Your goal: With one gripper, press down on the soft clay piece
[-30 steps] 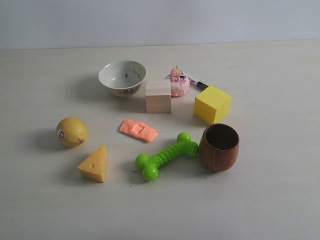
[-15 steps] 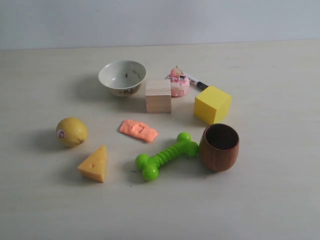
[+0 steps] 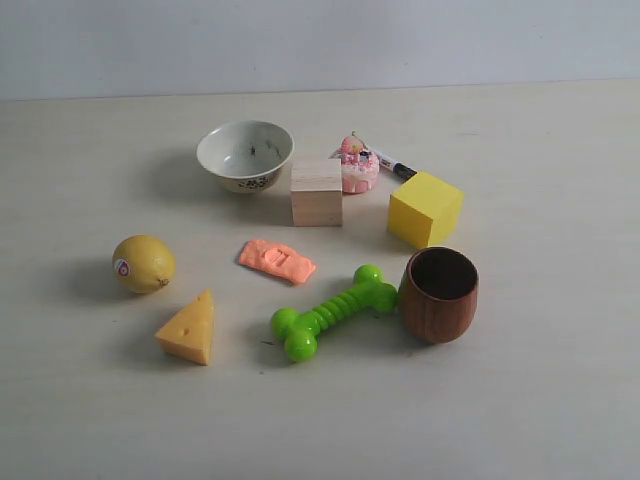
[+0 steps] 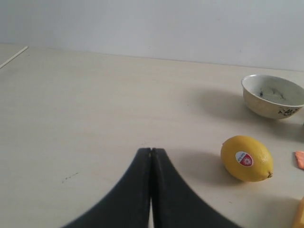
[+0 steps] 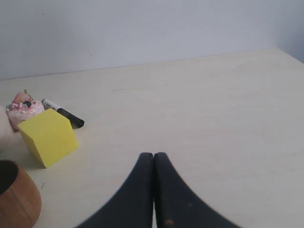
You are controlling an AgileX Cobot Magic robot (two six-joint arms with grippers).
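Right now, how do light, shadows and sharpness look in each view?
Exterior view: soft even light, faint shadows left of the lemon and bowl, soft clay piece sharp. Left wrist view: left gripper a dark featureless silhouette, lemon crisp. Right wrist view: right gripper equally dark, yellow cube crisp.

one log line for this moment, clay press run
stage: no contact | left tool: shut, empty | right tool: shut, empty | soft clay piece: flat on table, no tool on it
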